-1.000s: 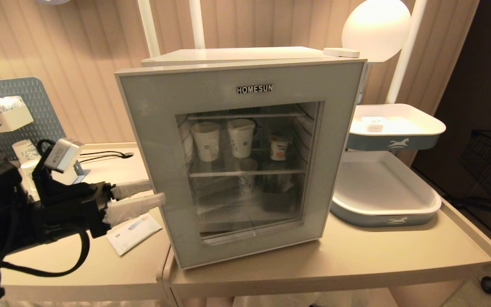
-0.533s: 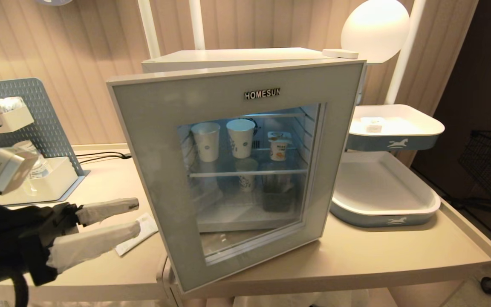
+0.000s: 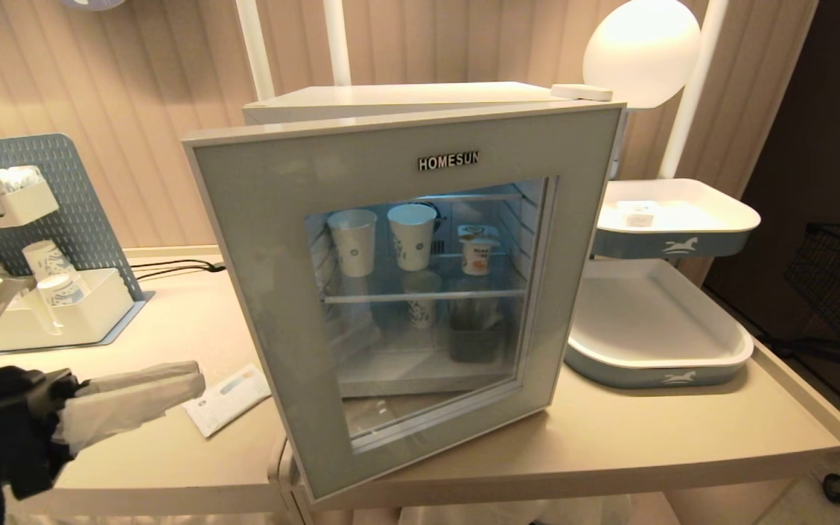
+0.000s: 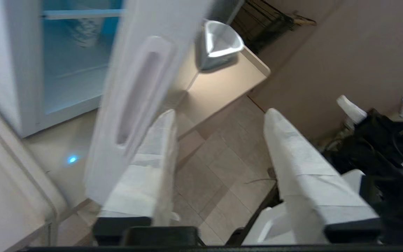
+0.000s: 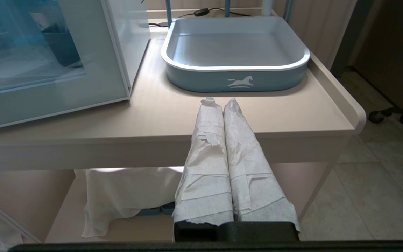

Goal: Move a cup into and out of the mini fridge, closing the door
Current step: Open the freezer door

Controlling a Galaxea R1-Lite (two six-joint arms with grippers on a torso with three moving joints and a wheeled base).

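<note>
**Door ajar, cup on upper shelf**

Cup (image 3: pixel 477 254): small, white, foil-lidded, on mini fridge's (image 3: pixel 398 98) upper clear shelf behind glass-paned door (image 3: pixel 259 219), which stands ajar. My left gripper (image 3: pixel 197 379), paper-wrapped, lies level beside the door, fingers parted, empty. My right gripper (image 5: pixel 219 100) is pressed closed, empty, before the table (image 5: pixel 187 112).

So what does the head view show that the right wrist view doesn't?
Only the head view: the cup on the upper shelf, the HOMESUN lettering, the left pincer beside the mini fridge.
Only the right wrist view: the right pincer, shut, at the table's front edge.
Both: the door, the lower tray, the table.
</note>
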